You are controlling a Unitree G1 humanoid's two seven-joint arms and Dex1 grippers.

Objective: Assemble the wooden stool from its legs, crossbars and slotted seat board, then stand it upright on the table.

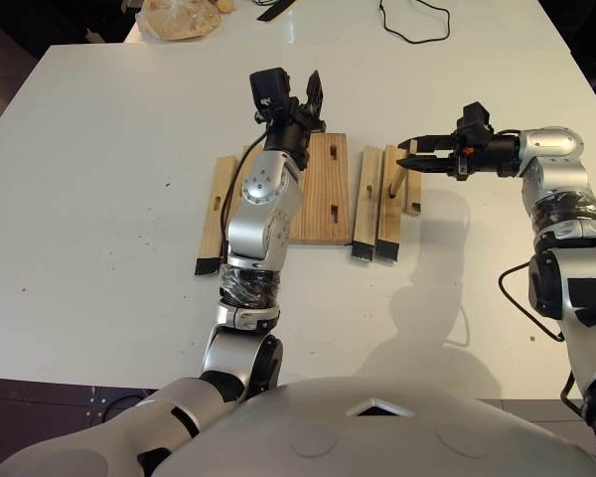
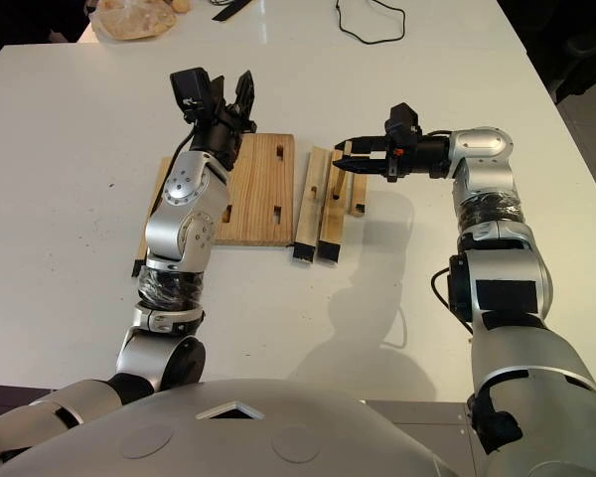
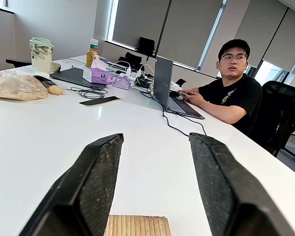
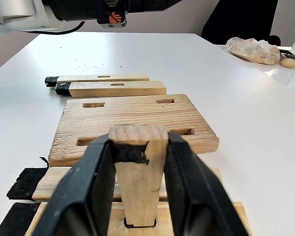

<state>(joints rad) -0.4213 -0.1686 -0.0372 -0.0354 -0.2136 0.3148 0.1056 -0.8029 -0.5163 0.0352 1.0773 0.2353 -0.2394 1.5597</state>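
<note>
White counter [image 1: 109, 149], stool parts laid out mid-surface.

Slotted rectangular pale-wood seat board [image 1: 328, 199] lies flat at the centre. A long pale-wood left leg with a black-capped end [image 1: 217, 214] lies flat to the board's left. A second one next to it is mostly hidden under the left arm. Right of the board, an inner leg [image 1: 366, 204] and an outer leg [image 1: 389, 214] lie side by side, both black-capped at the near end.

Right gripper [image 4: 137, 147]: black fingers clamped on the upper end of a short pale-wood crossbar [image 4: 137, 191], one pad on each flank. The crossbar stands leaning, with its lower end in the slot of the outer leg. How deep it sits, cannot tell. The gripper hangs above the two right-hand legs, near the board's right edge, with the arm coming in from the robot's right.

Left gripper [image 3: 156, 138]: fingers spread apart, nothing between them. It hovers over the far edge of the seat board, aimed away from the robot. The board's end grain shows just below the gap.

A shorter wooden piece [image 1: 414, 194] lies just right of the outer leg, possibly another crossbar.

Far edge of the counter: a clear plastic bag of bread [image 1: 179, 18] and a black cable [image 1: 412, 22].
</note>
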